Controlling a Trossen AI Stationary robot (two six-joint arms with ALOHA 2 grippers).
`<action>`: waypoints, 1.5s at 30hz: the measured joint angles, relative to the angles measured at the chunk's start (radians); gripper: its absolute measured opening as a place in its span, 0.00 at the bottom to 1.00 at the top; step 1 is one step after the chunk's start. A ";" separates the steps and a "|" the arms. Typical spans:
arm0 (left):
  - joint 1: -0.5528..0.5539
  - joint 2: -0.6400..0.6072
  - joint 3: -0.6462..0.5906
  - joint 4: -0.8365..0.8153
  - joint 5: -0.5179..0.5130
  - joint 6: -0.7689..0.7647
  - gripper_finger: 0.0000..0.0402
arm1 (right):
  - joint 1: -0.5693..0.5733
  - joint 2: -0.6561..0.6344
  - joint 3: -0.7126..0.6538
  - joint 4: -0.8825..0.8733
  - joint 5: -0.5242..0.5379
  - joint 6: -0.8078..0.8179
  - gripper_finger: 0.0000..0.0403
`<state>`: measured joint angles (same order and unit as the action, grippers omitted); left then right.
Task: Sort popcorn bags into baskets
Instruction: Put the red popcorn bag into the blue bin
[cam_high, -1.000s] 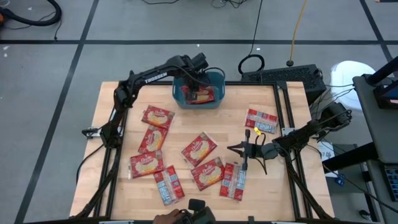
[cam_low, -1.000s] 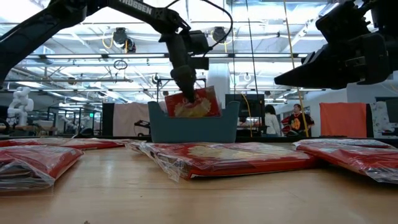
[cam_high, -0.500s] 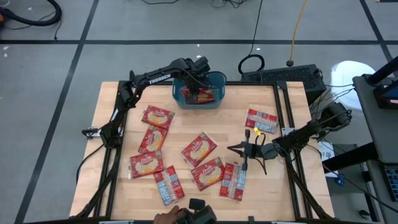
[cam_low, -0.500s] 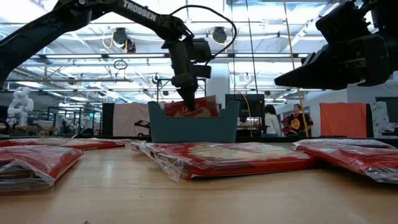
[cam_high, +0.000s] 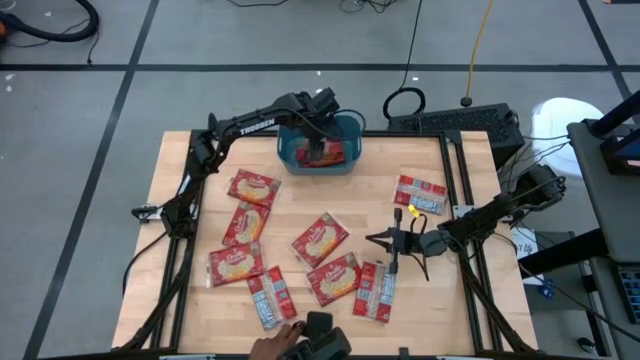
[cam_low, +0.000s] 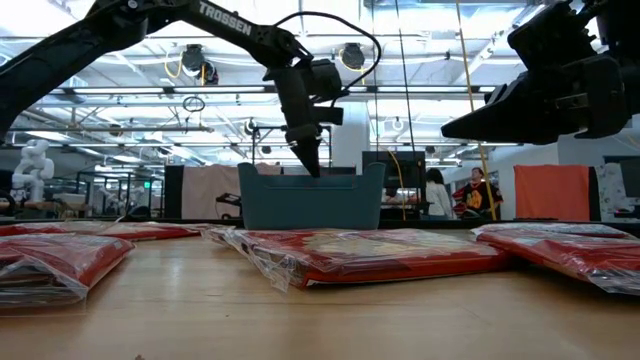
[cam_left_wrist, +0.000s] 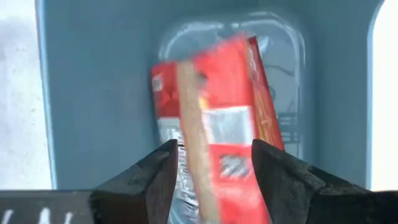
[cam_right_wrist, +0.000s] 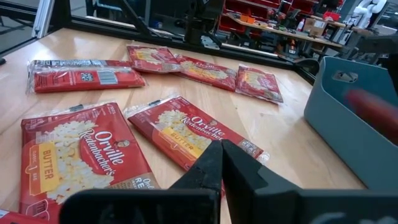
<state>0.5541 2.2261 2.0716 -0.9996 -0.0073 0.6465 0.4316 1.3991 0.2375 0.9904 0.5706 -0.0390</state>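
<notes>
The teal basket (cam_high: 345, 166) stands at the table's back middle. My left gripper (cam_high: 314, 137) hangs just above it, open, with nothing between its fingers. A red popcorn bag (cam_left_wrist: 217, 112) lies loose inside the basket (cam_left_wrist: 93, 93), back side up. In the low view the left gripper (cam_low: 310, 163) points down at the rim of the basket (cam_low: 310, 205). Several more popcorn bags lie flat on the table, such as one (cam_high: 320, 240) at the centre and one (cam_high: 420, 193) at the right. My right gripper (cam_high: 385, 240) waits shut over the table's right side.
A person's hand (cam_high: 272, 348) and a dark device (cam_high: 322, 338) show at the table's front edge. A keyboard (cam_high: 470, 120) lies beyond the back right corner. People (cam_low: 480, 190) sit in the room behind. Bags (cam_right_wrist: 186, 134) lie ahead of the right gripper (cam_right_wrist: 222, 149).
My left gripper lowered the bag into the basket and opened. The bag stood above the rim before and has dropped out of sight in the low view. The right arm stayed still.
</notes>
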 joint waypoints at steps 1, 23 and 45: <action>0.000 0.000 0.000 0.010 -0.001 0.000 0.52 | 0.000 0.000 0.000 0.000 0.000 0.000 0.00; -0.059 0.000 -0.205 0.178 -0.063 -0.006 0.57 | -0.001 0.000 0.000 -0.001 0.000 -0.010 0.00; -0.049 -0.003 -0.360 0.375 -0.048 0.019 0.07 | -0.051 0.000 0.000 0.007 0.000 0.001 0.00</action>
<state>0.5052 2.2227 1.7119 -0.6250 -0.0551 0.6658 0.3807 1.3993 0.2375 0.9977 0.5707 -0.0383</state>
